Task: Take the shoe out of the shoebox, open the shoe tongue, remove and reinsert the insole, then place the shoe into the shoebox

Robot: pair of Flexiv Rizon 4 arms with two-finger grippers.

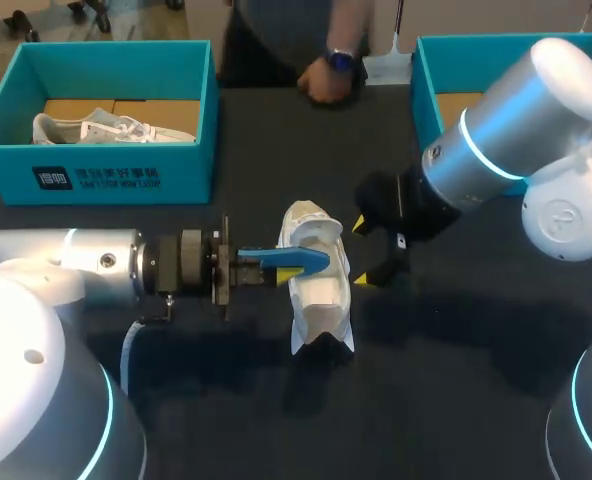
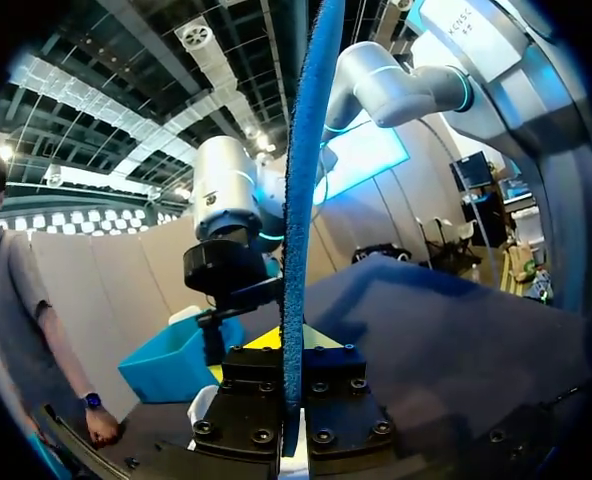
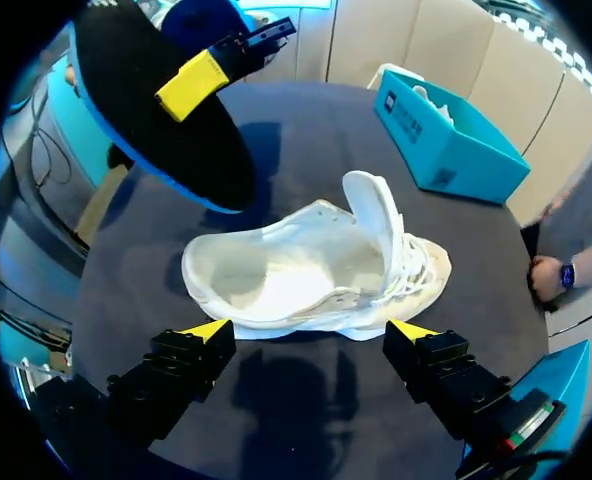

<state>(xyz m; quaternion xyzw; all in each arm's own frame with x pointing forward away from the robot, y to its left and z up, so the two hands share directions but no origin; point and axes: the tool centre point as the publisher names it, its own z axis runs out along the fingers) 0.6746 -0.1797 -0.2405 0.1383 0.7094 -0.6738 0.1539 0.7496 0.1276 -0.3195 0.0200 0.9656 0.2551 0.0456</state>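
- The dark table [image 1: 456,380] carries everything
- The left arm [image 1: 66,265] comes in low from the left side and the right arm [image 1: 496,140] from the far right corner
- A teal shoebox [image 1: 116,175] stands at the far left corner with a second shoe [image 1: 106,128] lying inside; a second shoebox [image 1: 431,70] stands at the far right corner, partly hidden by the right arm
- The white shoe [image 1: 316,290] rests on the table near its middle, outside both boxes, with its tongue [image 3: 376,215] standing up and its mouth wide
- The blue insole [image 1: 306,259], black on its underside, hangs in the air just over the shoe
- The left gripper [image 1: 288,270] is clamped on the insole, one finger on each face
- The right gripper [image 3: 309,330] is spread wide just beside the shoe, holding nothing
- A person's hand [image 1: 326,78] rests on the far edge of the table between the two boxes
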